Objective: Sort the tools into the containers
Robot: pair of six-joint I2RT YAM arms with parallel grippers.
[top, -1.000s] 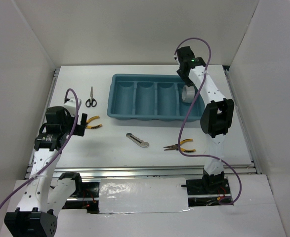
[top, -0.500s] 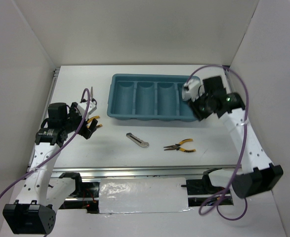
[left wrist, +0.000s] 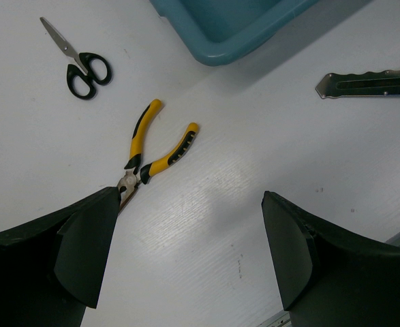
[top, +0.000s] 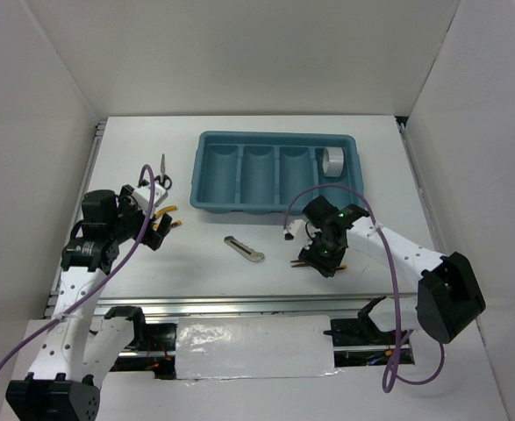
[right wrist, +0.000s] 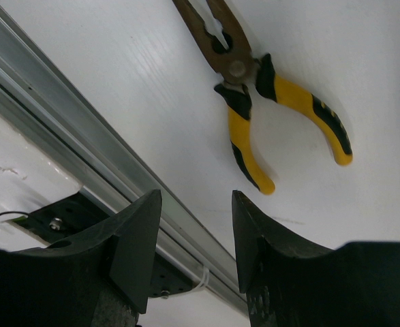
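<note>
The teal tray lies at the back middle, and the grey tape roll sits in its rightmost compartment. Black-handled scissors and one pair of yellow-and-black pliers lie left of the tray. My left gripper is open and empty above the table, just short of these pliers' nose. In the top view the left gripper partly hides them. The grey utility knife lies at the front middle. My right gripper is open and empty over the second pliers. In the top view the right gripper covers most of them.
A metal rail runs along the table's near edge, close to my right gripper. White walls enclose the table at the left, back and right. The tray's corner and the knife show in the left wrist view.
My right arm swung from the tray's right end down to the front pliers, leaving the tape roll in the rightmost compartment. My left gripper turned towards the left pliers.
</note>
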